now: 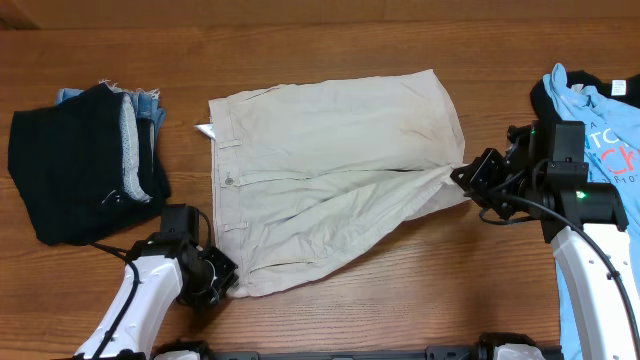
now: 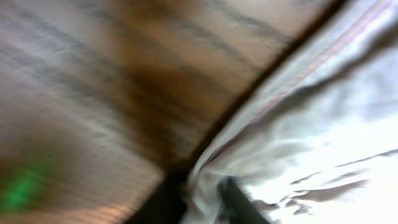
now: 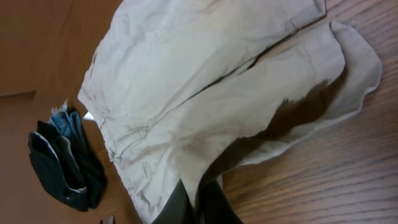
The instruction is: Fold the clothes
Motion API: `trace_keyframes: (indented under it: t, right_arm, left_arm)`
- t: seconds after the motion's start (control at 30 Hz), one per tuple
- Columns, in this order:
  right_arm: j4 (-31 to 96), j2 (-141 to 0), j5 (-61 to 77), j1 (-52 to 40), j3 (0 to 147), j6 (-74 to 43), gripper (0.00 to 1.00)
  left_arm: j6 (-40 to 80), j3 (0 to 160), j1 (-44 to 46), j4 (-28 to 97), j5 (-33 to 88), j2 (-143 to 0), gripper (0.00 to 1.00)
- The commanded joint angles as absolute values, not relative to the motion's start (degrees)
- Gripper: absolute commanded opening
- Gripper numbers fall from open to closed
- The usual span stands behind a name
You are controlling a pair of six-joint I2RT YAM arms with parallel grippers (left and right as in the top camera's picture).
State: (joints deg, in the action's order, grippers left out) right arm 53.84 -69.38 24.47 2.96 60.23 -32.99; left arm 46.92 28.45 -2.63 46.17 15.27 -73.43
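**Both grippers clamped on the beige shorts**

L arm: the left gripper (image 1: 220, 280) sits at the lower-left corner (overhead view) of the pale beige cotton shorts (image 1: 330, 170), at one end of the waistband (image 1: 225, 190). The L wrist view is badly blurred. Even so, its two dark fingers (image 2: 239, 202) stand close together w/ a fold of pale cloth pinched between them, and wood grain shows beyond.

R arm: the right gripper (image 1: 460, 178) is closed on the hem of one leg at the shorts' right edge. The R wrist view shows cloth caught between its fingers (image 3: 217, 205). The leg fabric is drawn into a ridge toward them, and part of the hem is raised off the wood w/ shadow under it.

The shorts lie spread in the middle of the brown wooden table (image 1: 400, 310), waistband to the left, legs to the right. There is a faint reddish stain on the far leg. A small white label (image 1: 205, 128) pokes out at the far waistband corner.

Well apart to the left is a folded stack of black and denim garments (image 1: 85, 170). At the right edge, beside the R arm, a light blue printed T-shirt (image 1: 600, 110) lies on something black.
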Motion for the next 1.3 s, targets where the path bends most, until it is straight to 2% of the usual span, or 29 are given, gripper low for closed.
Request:
trace_keyframes:
  t: [0.0, 0.03, 0.13, 0.23, 0.3, 0.37, 0.47, 0.53, 0.57, 0.7, 0.73, 0.77, 0.8, 0.9, 1.03, 1.27]
  right_arm:
    - [52.82, -69.38, 23.81, 3.18, 61.58, -32.71, 0.04]
    - [52.77, -69.38, 23.81, 3.18, 61.58, -32.71, 0.04]
    - [52.82, -69.38, 23.81, 3.18, 61.58, -32.71, 0.04]
    - [52.82, -69.41, 23.79, 3.18, 61.58, -32.71, 0.04]
    - [52.82, -69.41, 23.79, 3.18, 61.58, -32.71, 0.04]
    - [52.82, -69.38, 23.79, 3.18, 61.58, -32.71, 0.04]
    - [52.77, -69.41, 23.79, 3.18, 61.58, -32.71, 0.04]
    - [52.80, -69.41, 23.79, 3.18, 61.58, -32.71, 0.04]
    - [52.80, -69.41, 23.79, 3.18, 61.58, -32.71, 0.04]
    - [52.80, -69.41, 23.77, 3.18, 61.58, -32.71, 0.04]
    - [52.80, -69.41, 23.77, 3.18, 61.58, -32.71, 0.04]
    - [52.77, -69.41, 23.77, 3.18, 61.58, -32.71, 0.04]
    - [52.75, -69.41, 23.75, 3.18, 61.58, -32.71, 0.04]
    - [52.58, -69.38, 23.07, 3.18, 61.60, -32.27, 0.04]
    - [51.42, -69.28, 23.16, 3.18, 62.76, -25.43, 0.04]
    - [54.98, -69.14, 22.59, 3.16, 72.07, -22.65, 0.04]
  left_arm:
    - [44.12, 28.75, -2.61, 48.34, 17.63, -74.56, 0.17]
    - [44.12, 28.77, -2.61, 48.88, 17.82, -74.56, 0.27]
    - [44.10, 28.75, -2.55, 51.11, 18.00, -74.56, 0.38]
    - [44.14, 28.75, -2.57, 51.81, 18.04, -74.56, 0.61]
    - [44.42, 28.73, -2.57, 52.42, 18.55, -74.56, 0.68]
    - [44.60, 28.71, -2.57, 53.28, 20.84, -74.56, 0.68]
    - [46.54, 28.62, -2.55, 53.25, 19.92, -74.56, 0.57]
    - [49.78, 28.23, -2.55, 52.27, 19.64, -74.56, 0.21]
    - [50.81, 27.99, -2.55, 51.79, 19.53, -74.56, 0.15]
    - [51.48, 27.35, -2.55, 50.94, 19.57, -74.56, 0.21]
    - [51.46, 27.35, -2.55, 50.94, 19.55, -74.56, 0.17]
    - [51.46, 27.35, -2.55, 50.94, 19.55, -74.56, 0.09]
    - [51.35, 27.38, -2.57, 50.94, 19.57, -74.56, 0.04]
    - [47.13, 28.67, -2.57, 51.05, 22.70, -74.46, 0.04]
    - [43.18, 34.94, -2.61, 56.42, 23.38, -72.18, 0.04]
    - [42.37, 50.94, -2.66, 69.10, 16.01, -64.71, 0.04]
